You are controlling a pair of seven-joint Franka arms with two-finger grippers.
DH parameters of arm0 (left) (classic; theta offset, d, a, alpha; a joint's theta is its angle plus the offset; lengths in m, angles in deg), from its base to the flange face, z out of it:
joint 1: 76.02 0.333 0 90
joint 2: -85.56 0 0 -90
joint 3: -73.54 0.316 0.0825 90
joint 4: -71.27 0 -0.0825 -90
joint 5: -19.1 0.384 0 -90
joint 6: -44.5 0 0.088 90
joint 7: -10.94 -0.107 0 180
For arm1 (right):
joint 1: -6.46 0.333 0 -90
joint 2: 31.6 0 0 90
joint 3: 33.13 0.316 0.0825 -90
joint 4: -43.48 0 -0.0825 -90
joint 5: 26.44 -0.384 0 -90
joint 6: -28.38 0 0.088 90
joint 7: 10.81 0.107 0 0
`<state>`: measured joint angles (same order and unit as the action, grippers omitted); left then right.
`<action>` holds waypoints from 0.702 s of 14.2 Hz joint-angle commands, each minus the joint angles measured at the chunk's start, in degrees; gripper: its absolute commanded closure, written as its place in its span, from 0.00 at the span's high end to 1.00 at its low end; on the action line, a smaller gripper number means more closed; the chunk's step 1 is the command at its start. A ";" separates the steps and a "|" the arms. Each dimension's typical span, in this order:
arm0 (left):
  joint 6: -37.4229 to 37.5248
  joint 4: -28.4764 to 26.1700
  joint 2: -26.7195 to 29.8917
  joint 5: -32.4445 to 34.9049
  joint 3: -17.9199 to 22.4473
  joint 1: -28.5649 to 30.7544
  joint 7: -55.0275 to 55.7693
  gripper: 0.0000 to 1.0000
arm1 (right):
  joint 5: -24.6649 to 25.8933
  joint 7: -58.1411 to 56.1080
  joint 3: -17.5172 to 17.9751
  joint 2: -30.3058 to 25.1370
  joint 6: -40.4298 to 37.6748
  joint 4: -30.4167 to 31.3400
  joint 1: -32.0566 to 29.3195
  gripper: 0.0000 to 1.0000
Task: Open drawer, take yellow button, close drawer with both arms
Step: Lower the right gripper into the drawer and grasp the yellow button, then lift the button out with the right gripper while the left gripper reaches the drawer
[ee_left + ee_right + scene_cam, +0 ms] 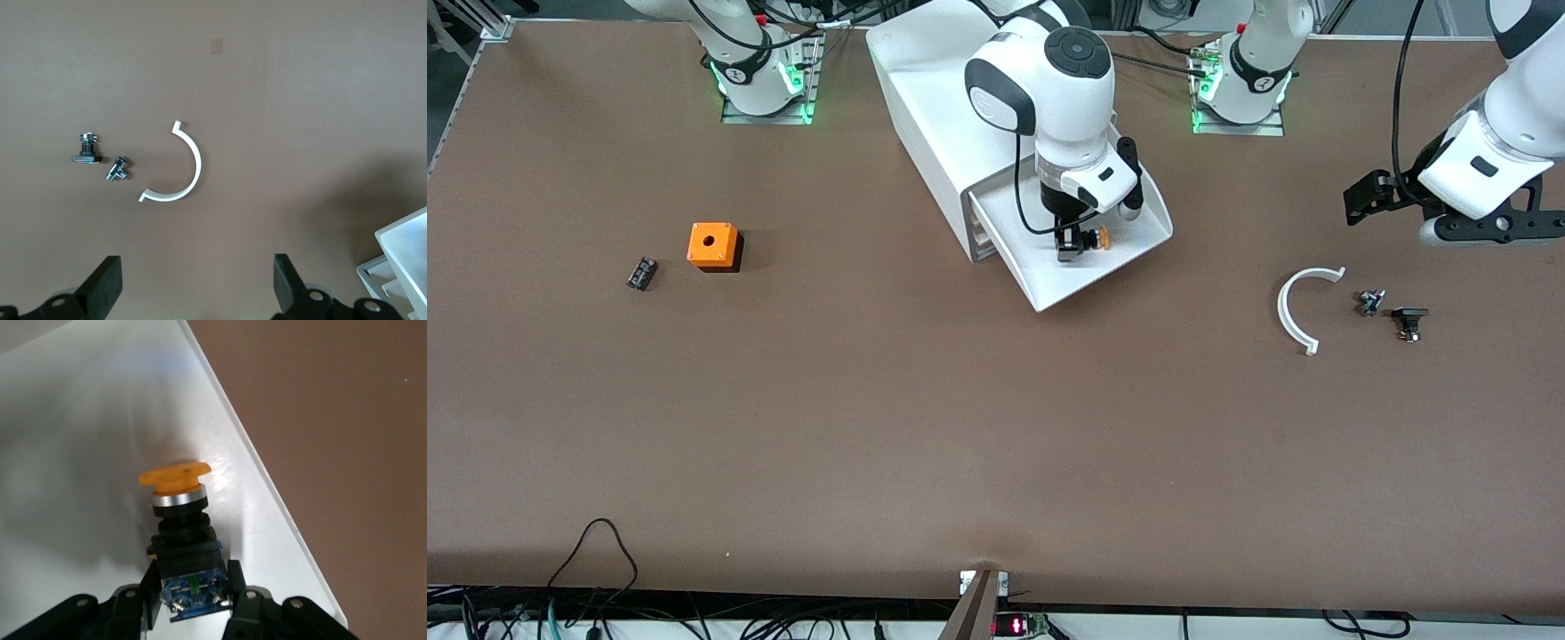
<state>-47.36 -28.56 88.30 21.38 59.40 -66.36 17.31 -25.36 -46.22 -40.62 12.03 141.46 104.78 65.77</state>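
While the drawer [1089, 258] sits pulled out, the right pincer [193, 590] squeezes the button [180, 520] inside it (the taking step). Next, lift it. The left pincer [193, 290] waits wide over the worktop [925, 427].

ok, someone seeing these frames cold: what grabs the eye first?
The right gripper, down in the pulled-out top drawer of the white cabinet, shut on the orange-capped button. Next, the orange cube toward the right arm's end of the table. The left gripper waits open above a white curved piece and two small dark parts.
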 commanded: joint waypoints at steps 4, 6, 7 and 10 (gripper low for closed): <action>1.15 2.10 -4.49 1.68 -0.45 -1.66 -0.04 1.00 | -0.47 9.63 -2.26 -4.51 -1.55 -1.37 0.19 0.29; 1.50 4.02 -6.25 1.41 -0.19 -1.83 0.05 1.00 | -0.47 16.64 -2.78 -5.65 -1.02 -1.02 -1.47 0.29; 2.20 5.34 -7.13 1.50 -0.18 -1.92 0.14 1.00 | -0.38 19.90 -2.87 -6.62 -1.02 -0.14 -2.79 0.29; 2.74 5.53 -8.36 1.33 -0.27 -2.62 1.27 1.00 | 0.76 30.10 -6.98 -9.52 0.99 6.00 -5.43 0.29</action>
<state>-46.50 -25.76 82.09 21.38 59.00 -67.87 17.35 -25.29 -22.33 -45.07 5.56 140.75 105.19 61.97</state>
